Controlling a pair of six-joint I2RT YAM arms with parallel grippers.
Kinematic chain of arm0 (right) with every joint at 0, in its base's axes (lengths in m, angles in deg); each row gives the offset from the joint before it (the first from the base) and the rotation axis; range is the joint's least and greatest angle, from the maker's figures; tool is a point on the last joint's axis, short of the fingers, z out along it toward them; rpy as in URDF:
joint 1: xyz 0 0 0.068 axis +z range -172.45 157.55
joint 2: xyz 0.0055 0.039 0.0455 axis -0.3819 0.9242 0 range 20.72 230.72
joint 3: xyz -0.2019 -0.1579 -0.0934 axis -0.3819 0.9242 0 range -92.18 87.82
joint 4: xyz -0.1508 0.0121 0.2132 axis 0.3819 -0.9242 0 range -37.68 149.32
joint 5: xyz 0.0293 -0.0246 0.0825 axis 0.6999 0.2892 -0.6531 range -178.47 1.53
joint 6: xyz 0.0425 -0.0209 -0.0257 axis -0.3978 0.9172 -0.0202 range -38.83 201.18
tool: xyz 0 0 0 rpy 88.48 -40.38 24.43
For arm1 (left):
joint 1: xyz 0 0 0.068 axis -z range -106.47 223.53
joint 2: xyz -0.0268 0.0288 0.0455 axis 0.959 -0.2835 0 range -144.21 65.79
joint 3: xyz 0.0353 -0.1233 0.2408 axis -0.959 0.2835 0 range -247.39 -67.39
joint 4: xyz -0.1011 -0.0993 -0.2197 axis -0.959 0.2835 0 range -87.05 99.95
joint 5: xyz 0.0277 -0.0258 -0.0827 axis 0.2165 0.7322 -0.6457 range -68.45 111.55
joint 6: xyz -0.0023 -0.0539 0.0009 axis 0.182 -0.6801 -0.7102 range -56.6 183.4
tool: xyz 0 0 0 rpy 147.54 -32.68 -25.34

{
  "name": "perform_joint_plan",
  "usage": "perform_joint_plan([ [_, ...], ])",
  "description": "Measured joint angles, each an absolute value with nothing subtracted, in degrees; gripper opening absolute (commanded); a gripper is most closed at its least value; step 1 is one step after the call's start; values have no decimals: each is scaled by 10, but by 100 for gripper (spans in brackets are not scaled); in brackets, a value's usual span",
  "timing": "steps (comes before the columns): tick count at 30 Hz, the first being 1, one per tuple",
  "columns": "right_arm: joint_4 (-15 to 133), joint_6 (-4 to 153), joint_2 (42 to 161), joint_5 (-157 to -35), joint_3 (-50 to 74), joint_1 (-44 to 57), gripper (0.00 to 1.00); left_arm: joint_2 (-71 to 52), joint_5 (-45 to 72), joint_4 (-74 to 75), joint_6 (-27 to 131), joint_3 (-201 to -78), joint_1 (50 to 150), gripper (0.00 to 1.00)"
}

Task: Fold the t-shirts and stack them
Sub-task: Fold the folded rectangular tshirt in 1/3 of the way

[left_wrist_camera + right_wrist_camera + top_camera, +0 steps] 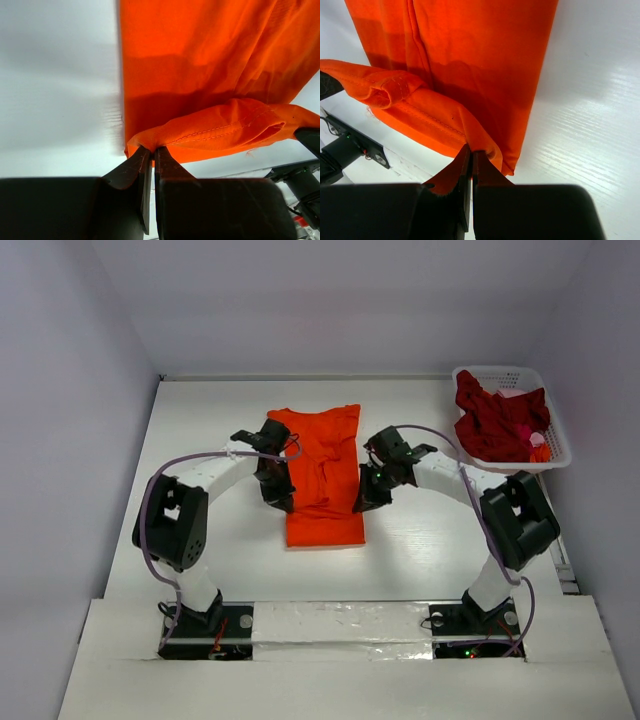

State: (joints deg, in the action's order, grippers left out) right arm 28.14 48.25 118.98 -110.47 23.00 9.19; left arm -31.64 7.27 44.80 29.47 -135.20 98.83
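The bright orange t-shirt (323, 475) lies as a long narrow strip in the middle of the table. My left gripper (279, 495) is shut on its near left hem corner (150, 142) and holds it lifted off the table. My right gripper (365, 498) is shut on the near right hem corner (475, 145), also lifted. The orange cloth fills the left wrist view (210, 75) and the right wrist view (470, 55). The dark crimson t-shirt (497, 420) lies crumpled in the basket at the back right.
The white lattice basket (556, 440) stands at the back right against the wall, with a small pink and orange item (536, 440) beside the crimson shirt. White walls close in the table on the left, back and right.
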Motion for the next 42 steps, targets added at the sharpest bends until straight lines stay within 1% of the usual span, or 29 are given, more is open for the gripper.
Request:
perform_joint_plan([
  [22, 290, 473, 1237, -1109, 209, 82, 0, -380, 72, 444, 313, -1400, 977, 0],
  [30, 289, 473, 1241, -1107, 188, 76, 0, -383, 72, 453, 317, -1448, 974, 0],
  [42, 284, 473, 1280, -1102, 138, 67, 0, -413, 76, 450, 325, -1451, 962, 0],
])
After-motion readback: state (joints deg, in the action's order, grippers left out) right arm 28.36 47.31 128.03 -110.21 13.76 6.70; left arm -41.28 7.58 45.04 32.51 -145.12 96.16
